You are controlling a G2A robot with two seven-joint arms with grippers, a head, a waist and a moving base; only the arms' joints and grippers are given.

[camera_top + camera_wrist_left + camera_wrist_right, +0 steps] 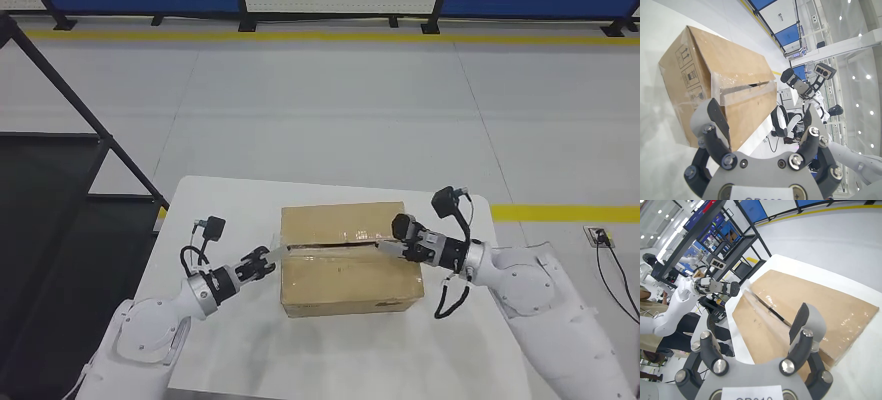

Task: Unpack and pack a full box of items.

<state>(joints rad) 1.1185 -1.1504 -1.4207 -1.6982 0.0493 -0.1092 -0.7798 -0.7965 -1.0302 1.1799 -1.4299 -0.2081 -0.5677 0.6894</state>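
A brown cardboard box [348, 262] stands in the middle of the white table [240, 345]. Its top flaps lie down, with a dark gap along the centre seam and clear tape [761, 313] wrinkled and partly lifted over it. My left gripper [270, 260] is at the box's left end, level with the top edge. It is open [762, 115], and one finger [715, 110] is at the left end of the seam. My right gripper [393, 243] hovers open over the right end of the seam, above the box top [810, 298], with one pad [799, 323] close over the tape.
A black metal rack [70, 190] stands off the table's left side. Bare table surface lies in front of the box and to both sides. A yellow floor line [560, 212] and a cable [610, 270] are off to the right.
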